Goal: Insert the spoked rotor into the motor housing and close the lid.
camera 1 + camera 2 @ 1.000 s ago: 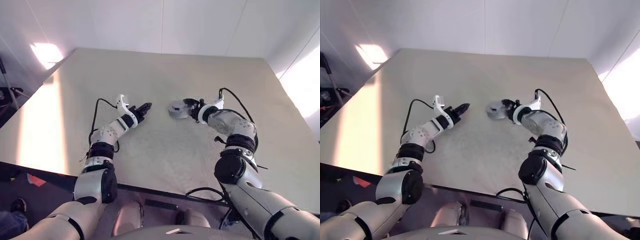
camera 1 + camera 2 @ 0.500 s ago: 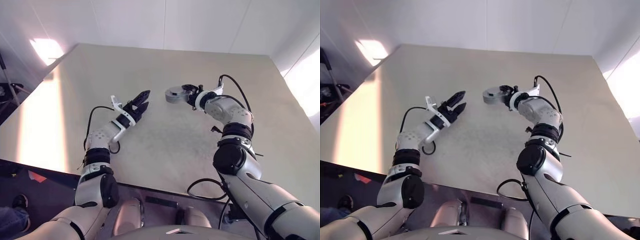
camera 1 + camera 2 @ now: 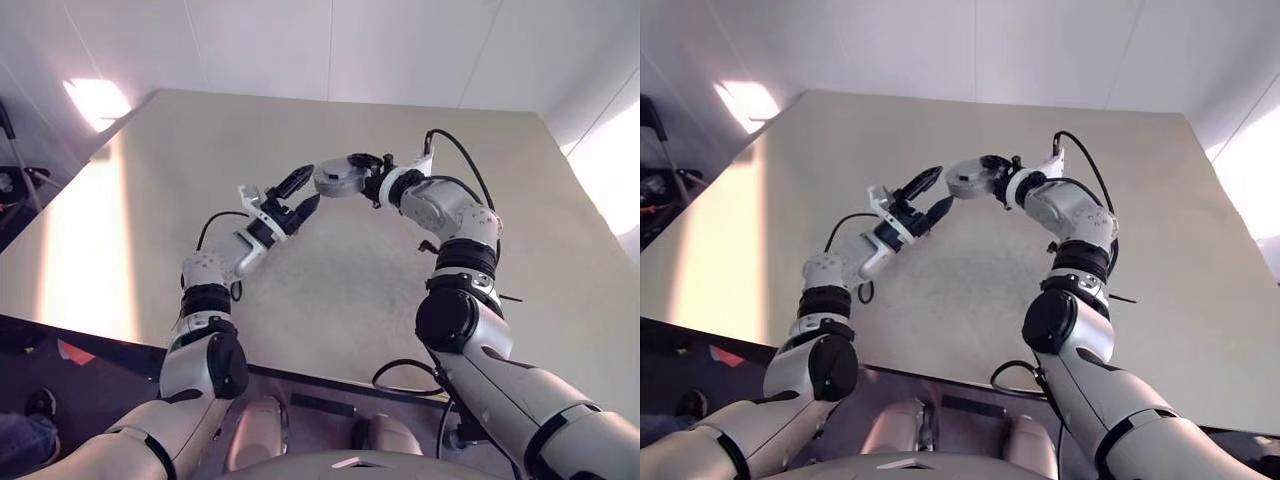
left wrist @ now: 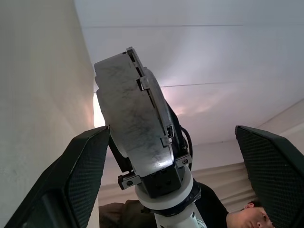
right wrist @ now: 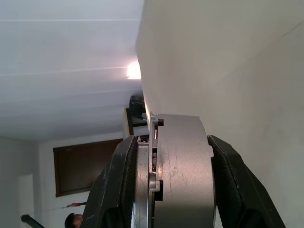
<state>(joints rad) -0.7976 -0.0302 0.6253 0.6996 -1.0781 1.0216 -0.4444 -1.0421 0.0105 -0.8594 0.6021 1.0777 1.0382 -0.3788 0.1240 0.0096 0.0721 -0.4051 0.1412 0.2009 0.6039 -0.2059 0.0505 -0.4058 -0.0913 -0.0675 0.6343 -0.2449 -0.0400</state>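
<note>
Eye views: right hand (image 3: 352,178) pinches the grey motor housing (image 3: 333,178) above the table (image 3: 400,300), offered toward the left hand (image 3: 300,195); left wrist view: left fingers (image 4: 80,175) spread astride it, likely a handover; right wrist view: housing gripped edge-on.

Bench (image 3: 330,290): plain beige matte top, roughly square. Bright light patch along its left edge, another at the far-right corner. Near edge sits over a dark frame, with a black cable (image 3: 400,372) looping there.
</note>
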